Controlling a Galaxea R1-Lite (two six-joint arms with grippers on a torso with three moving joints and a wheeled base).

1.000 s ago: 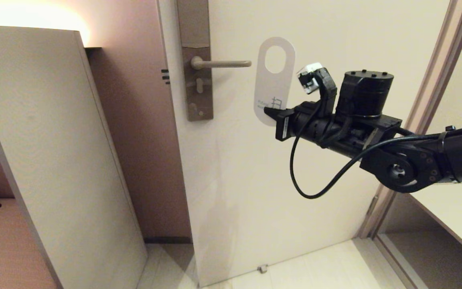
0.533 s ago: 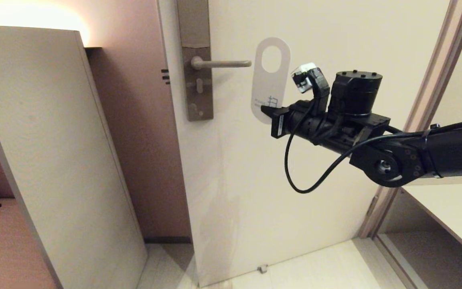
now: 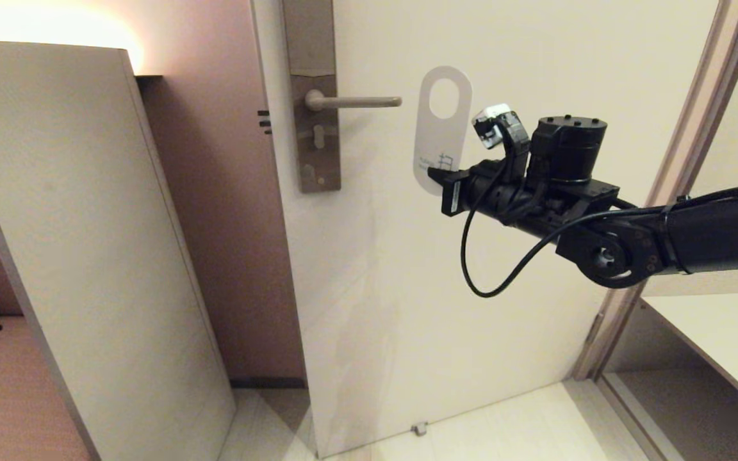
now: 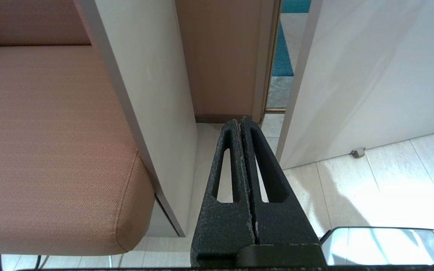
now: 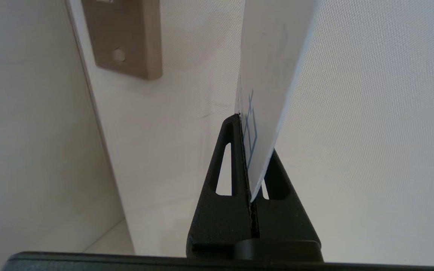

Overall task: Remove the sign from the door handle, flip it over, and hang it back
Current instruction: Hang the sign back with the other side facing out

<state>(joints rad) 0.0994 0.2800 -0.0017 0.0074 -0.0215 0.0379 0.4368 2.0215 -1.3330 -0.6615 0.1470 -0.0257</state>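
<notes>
White sign [image 3: 444, 131] clamped in right gripper [image 3: 436, 174], off the door handle [image 3: 353, 101].
Shifted toward three o'clock of lever tip, still unhung; left gripper [image 4: 244, 150] pressed together, parked.

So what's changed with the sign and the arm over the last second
The right pincer, shut on the sign's lower end, swung it leftward toward the door handle, then back right and slightly down; the oval hole sits just past the lever's tip, not yet hooked. The grip, white side facing the camera, handle and door stayed as they were. The left pincer remains shut and parked.
</notes>
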